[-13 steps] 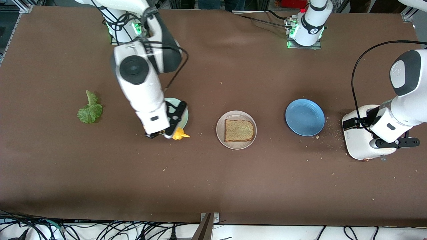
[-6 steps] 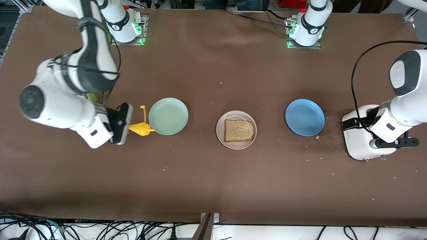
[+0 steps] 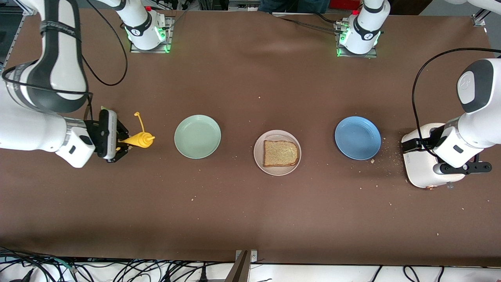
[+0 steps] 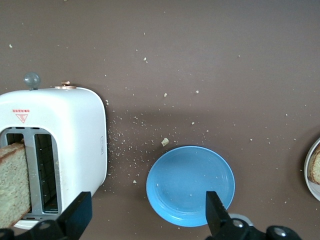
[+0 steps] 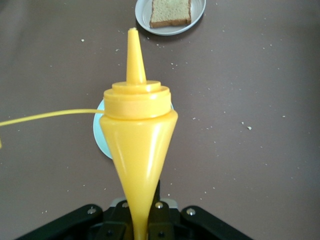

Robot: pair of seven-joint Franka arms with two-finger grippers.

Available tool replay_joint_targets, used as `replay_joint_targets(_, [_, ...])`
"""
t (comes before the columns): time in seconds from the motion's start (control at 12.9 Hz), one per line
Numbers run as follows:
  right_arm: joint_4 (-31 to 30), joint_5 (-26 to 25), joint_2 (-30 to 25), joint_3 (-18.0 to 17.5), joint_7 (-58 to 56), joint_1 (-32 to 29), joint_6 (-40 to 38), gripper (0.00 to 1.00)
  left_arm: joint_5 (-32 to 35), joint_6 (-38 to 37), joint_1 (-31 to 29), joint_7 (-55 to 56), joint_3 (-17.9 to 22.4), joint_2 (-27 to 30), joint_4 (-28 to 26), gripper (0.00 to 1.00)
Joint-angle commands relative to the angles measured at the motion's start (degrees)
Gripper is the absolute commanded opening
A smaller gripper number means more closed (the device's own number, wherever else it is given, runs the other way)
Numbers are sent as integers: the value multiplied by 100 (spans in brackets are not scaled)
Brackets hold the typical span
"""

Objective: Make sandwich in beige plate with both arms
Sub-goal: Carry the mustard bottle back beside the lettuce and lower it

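One toast slice (image 3: 280, 153) lies on the beige plate (image 3: 259, 150) at the table's middle; both also show in the right wrist view, the slice (image 5: 170, 12) on the plate (image 5: 142, 16). A second toast slice (image 4: 12, 182) stands in a slot of the white toaster (image 4: 70, 130). My left gripper (image 3: 462, 168) hangs open and empty over the toaster (image 3: 417, 166); its fingers (image 4: 77, 215) are wide apart. My right gripper (image 3: 120, 141) is shut on a yellow squeeze bottle (image 3: 140, 139), nozzle toward the plates, near the right arm's end of the table. The lettuce is hidden by the right arm.
A mint-green plate (image 3: 197, 136) sits between the bottle and the beige plate and shows partly past the bottle (image 5: 137, 135) in the right wrist view. A blue plate (image 3: 357, 137) lies between the beige plate and the toaster. Crumbs are scattered round the blue plate (image 4: 190, 185).
My right arm has swung with the yellow bottle from the mint-green plate's edge toward the right arm's end of the table, covering the lettuce. The left arm has not moved.
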State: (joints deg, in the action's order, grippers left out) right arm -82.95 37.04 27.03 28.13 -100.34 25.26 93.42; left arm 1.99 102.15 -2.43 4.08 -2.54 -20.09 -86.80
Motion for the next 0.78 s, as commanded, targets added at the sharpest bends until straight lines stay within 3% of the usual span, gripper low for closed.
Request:
replay_joint_targets(0.0, [-782, 679, -269, -45, -713, -371, 1, 0, 205, -37, 23, 84, -18, 23, -4, 100])
replay_joint_targets(0.23, [-1230, 1233, -242, -10, -1276, -688, -34, 0, 205, -37, 15, 85, -18, 23, -4, 100])
replay_joint_targets(0.39, [-1809, 1926, -181, -10, -1915, -995, -43, 0, 214, -37, 15, 93, -18, 23, -4, 100])
replay_joint_targets(0.7, [-2462, 2938, 327, -10, -3102, -1505, -533, 0, 214, -37, 15, 93, -18, 23, 5, 100])
